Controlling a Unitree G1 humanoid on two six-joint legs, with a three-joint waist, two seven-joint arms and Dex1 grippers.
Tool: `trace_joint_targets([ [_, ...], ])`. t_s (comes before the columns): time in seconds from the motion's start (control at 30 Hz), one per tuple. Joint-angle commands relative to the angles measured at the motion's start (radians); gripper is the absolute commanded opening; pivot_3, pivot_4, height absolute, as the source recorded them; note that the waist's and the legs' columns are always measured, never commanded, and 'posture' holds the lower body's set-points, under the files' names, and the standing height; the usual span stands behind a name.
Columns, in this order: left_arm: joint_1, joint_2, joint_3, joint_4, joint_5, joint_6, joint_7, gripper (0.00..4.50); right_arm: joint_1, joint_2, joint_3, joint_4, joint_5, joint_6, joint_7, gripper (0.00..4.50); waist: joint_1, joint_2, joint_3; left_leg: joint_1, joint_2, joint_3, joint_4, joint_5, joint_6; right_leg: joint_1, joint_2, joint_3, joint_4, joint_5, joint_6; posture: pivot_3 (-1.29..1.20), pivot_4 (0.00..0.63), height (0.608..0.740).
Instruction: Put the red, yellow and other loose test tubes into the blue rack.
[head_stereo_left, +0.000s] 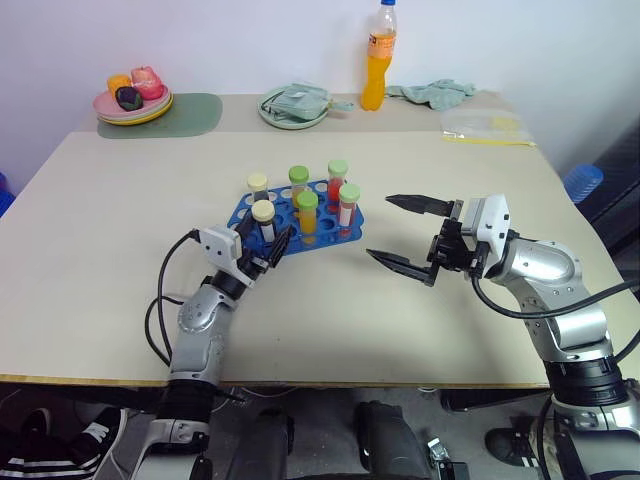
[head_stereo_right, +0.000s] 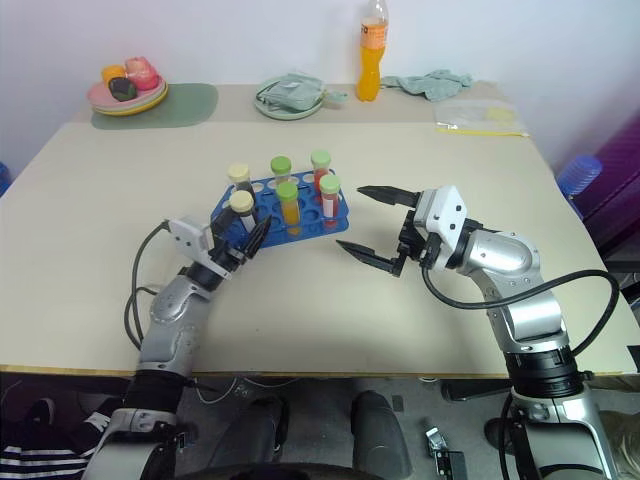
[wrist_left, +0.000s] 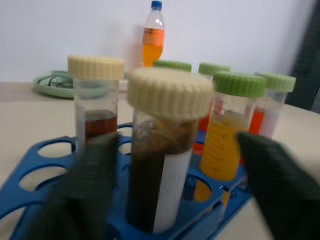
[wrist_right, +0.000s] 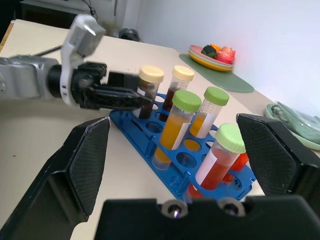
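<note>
The blue rack (head_stereo_left: 330, 232) sits mid-table with several capped tubes standing in its holes. Two are cream-capped dark tubes (head_stereo_left: 258, 184); the others are green-capped tubes of yellow-orange (head_stereo_left: 307, 213) and red liquid (head_stereo_left: 347, 208). My left gripper (head_stereo_left: 266, 237) is open at the rack's near left corner. Its fingers (wrist_left: 272, 175) stand apart on either side of the nearer cream-capped dark tube (wrist_left: 160, 165), which stands upright in a hole. My right gripper (head_stereo_left: 380, 228) hangs open just right of the rack, holding nothing. No tube lies loose on the table.
Along the back edge of the table are a tall orange drink bottle (head_stereo_left: 377, 60), a green plate with a cloth (head_stereo_left: 293, 105) and stacked plates with fruit (head_stereo_left: 133, 98) on a green mat. There is also a crumpled cloth (head_stereo_left: 432, 92) and a plastic bag (head_stereo_left: 487, 125).
</note>
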Motion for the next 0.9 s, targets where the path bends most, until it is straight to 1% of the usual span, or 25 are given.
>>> trace_joint_targets([
  [0.03,0.061,0.065,0.039,-0.162,-0.061,0.052,-0.039,4.41,-0.011,-0.016,-0.026,-0.001,0.006,-0.021,0.013,4.5,-0.003,0.0,0.0,0.0,0.0,0.0,0.0,0.0,0.0,0.0,0.0,0.0,0.0,0.0,0.0,0.0,0.15,0.74],
  [0.1,0.133,0.158,0.076,-0.284,-0.131,0.127,-0.097,4.41,0.001,-0.025,-0.032,0.015,0.004,-0.024,0.025,4.5,-0.007,0.0,0.0,0.0,0.0,0.0,-0.001,0.0,0.0,0.0,0.0,0.0,-0.001,0.0,0.0,0.0,0.15,0.74],
  [0.17,0.184,0.256,0.138,-0.348,-0.203,0.225,-0.13,4.41,0.023,-0.034,-0.042,0.029,0.007,-0.028,0.04,4.5,-0.005,0.0,0.0,0.0,0.001,0.0,-0.003,0.0,0.0,-0.001,0.0,0.0,-0.001,-0.001,-0.002,0.0,0.15,0.74],
  [0.23,0.21,0.357,0.207,-0.357,-0.265,0.292,-0.187,4.41,0.055,-0.05,-0.055,0.038,0.015,-0.034,0.057,4.5,-0.002,0.0,0.0,0.0,0.001,0.0,-0.004,0.0,0.0,-0.002,0.001,0.0,0.0,-0.002,-0.004,0.0,0.15,0.74],
  [0.27,0.214,0.39,0.23,-0.36,-0.294,0.319,-0.203,4.41,0.066,-0.057,-0.062,0.042,0.019,-0.037,0.066,4.5,0.001,0.0,0.0,0.0,0.002,0.0,-0.004,0.0,0.0,-0.002,0.001,0.0,-0.001,-0.002,-0.004,0.0,0.15,0.74],
  [0.3,0.216,0.42,0.249,-0.367,-0.333,0.363,-0.216,4.41,0.077,-0.066,-0.073,0.049,0.027,-0.039,0.08,4.5,0.003,0.001,0.001,0.0,0.002,0.0,-0.004,0.0,0.0,-0.002,0.001,0.0,-0.001,-0.003,-0.004,0.0,0.15,0.74],
  [0.33,0.22,0.485,0.284,-0.364,-0.39,0.431,-0.27,4.41,0.093,-0.074,-0.088,0.038,0.044,-0.017,0.083,4.5,0.003,0.001,0.001,0.0,0.001,0.0,-0.004,0.0,0.0,-0.001,0.001,0.0,-0.001,-0.004,-0.003,0.0,0.15,0.74],
  [0.37,0.22,0.525,0.3,-0.369,-0.426,0.48,-0.301,4.41,0.101,-0.083,-0.103,0.041,0.057,-0.006,0.092,4.5,0.003,0.001,0.001,-0.001,0.001,0.0,-0.003,0.0,0.0,-0.001,0.0,0.0,-0.002,-0.004,-0.002,0.0,0.15,0.74],
  [0.43,0.218,0.631,0.334,-0.351,-0.448,0.537,-0.392,4.41,0.12,-0.102,-0.126,0.044,0.081,0.025,0.1,4.5,0.0,0.001,0.001,-0.001,0.001,0.001,-0.003,0.0,0.0,-0.001,0.0,0.0,-0.002,-0.004,-0.002,0.0,0.15,0.74],
  [0.5,0.208,0.685,0.338,-0.345,-0.447,0.547,-0.459,4.41,0.125,-0.125,-0.14,0.083,0.08,0.022,0.126,4.5,-0.002,0.001,0.001,-0.001,0.001,0.001,-0.004,0.0,0.0,-0.001,0.0,0.0,-0.003,-0.005,-0.001,0.0,0.15,0.74],
  [0.57,0.196,0.699,0.321,-0.329,-0.397,0.489,-0.506,4.41,0.116,-0.135,-0.136,0.115,0.062,-0.006,0.144,4.5,-0.002,0.001,0.001,-0.001,0.001,0.001,-0.004,0.0,0.0,-0.002,0.0,0.0,-0.003,-0.004,-0.002,0.0,0.15,0.74],
  [0.63,0.193,0.704,0.31,-0.305,-0.378,0.467,-0.558,4.41,0.105,-0.127,-0.128,0.128,0.055,-0.023,0.143,4.5,-0.004,0.001,0.001,0.0,0.002,0.002,-0.005,0.0,0.0,-0.002,0.0,0.0,-0.003,-0.004,-0.003,0.0,0.15,0.74],
  [0.77,0.196,0.669,0.291,-0.262,-0.332,0.38,-0.638,4.41,0.101,-0.1,-0.103,0.111,0.026,-0.06,0.128,4.5,-0.006,0.001,0.001,0.0,0.003,0.002,-0.007,0.0,0.0,-0.003,0.001,0.0,-0.003,-0.003,-0.005,0.0,0.15,0.74],
  [0.83,0.196,0.668,0.294,-0.26,-0.345,0.398,-0.666,4.41,0.099,-0.115,-0.122,0.103,0.037,-0.047,0.131,4.5,-0.003,0.001,0.001,-0.001,0.003,0.002,-0.006,0.0,0.0,-0.003,0.001,0.0,-0.003,-0.003,-0.006,0.0,0.15,0.74],
  [0.9,0.175,0.659,0.288,-0.225,-0.308,0.36,-0.668,4.41,0.096,-0.138,-0.136,0.117,0.031,-0.056,0.139,4.5,0.001,0.001,0.001,-0.001,0.002,0.002,-0.006,0.0,0.0,-0.003,0.0,0.0,-0.003,-0.003,-0.005,0.0,0.15,0.74],
])
